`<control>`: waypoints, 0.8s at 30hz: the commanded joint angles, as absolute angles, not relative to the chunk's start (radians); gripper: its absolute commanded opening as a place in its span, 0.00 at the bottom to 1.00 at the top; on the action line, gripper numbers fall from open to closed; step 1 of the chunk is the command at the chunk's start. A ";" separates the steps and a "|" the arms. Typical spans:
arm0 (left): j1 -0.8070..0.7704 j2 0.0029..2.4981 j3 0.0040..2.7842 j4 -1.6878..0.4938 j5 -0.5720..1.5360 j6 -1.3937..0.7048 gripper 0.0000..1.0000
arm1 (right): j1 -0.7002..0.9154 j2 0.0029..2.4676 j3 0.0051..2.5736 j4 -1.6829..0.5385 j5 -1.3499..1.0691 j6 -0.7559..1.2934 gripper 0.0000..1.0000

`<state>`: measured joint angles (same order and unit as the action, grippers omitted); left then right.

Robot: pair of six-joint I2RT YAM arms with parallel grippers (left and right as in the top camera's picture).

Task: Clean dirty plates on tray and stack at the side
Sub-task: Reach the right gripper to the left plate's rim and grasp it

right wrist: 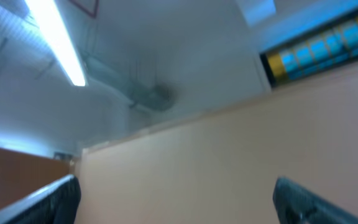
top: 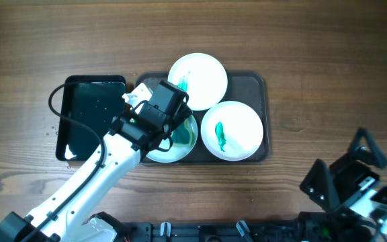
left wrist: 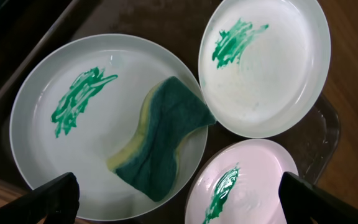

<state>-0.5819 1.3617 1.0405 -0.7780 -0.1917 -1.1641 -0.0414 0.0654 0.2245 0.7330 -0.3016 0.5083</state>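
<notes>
Three dirty plates sit on the dark tray (top: pixel 250 84): a far one (top: pixel 203 77), a right one (top: pixel 237 124) and a near-left one (top: pixel 163 153), each with a green smear. In the left wrist view they are the far one (left wrist: pixel 272 74), the right one (left wrist: pixel 253 180) and the near-left one (left wrist: pixel 104 124) on the tray (left wrist: pixel 166 25). A green-yellow sponge (left wrist: pixel 163 140) lies loose on the near-left plate beside its smear. My left gripper (left wrist: pixel 179 202) is open and hovers above this plate (top: pixel 166 114). My right gripper (right wrist: pixel 176 199) is open and empty, off the tray at the near right (top: pixel 358 161).
A smaller black tray (top: pixel 89 111) with water drops lies just left of the big tray. The wooden table (top: pixel 328 67) surrounds both. The right wrist view shows only a wall and ceiling lights.
</notes>
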 commanded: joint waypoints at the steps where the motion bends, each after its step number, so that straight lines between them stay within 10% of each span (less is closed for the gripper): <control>1: -0.580 1.369 1.044 -0.778 -0.191 -1.152 1.00 | -0.036 0.261 0.556 0.354 -0.326 0.244 1.00; 7: -0.580 1.369 1.044 -0.777 -0.191 -1.153 1.00 | -0.036 0.761 0.900 -0.265 -0.785 0.300 1.00; 12: -0.580 1.369 1.044 -0.768 -0.191 -1.153 1.00 | -0.019 1.119 0.902 -0.212 -1.131 0.339 0.99; 24: -0.580 1.369 1.044 -0.767 -0.195 -1.152 1.00 | 0.354 1.589 1.249 -0.776 -0.290 0.220 0.88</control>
<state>-0.5819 1.3628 1.0405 -0.7662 -0.1890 -1.1641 0.2932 1.5280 1.2037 -0.7795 -0.5209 0.2577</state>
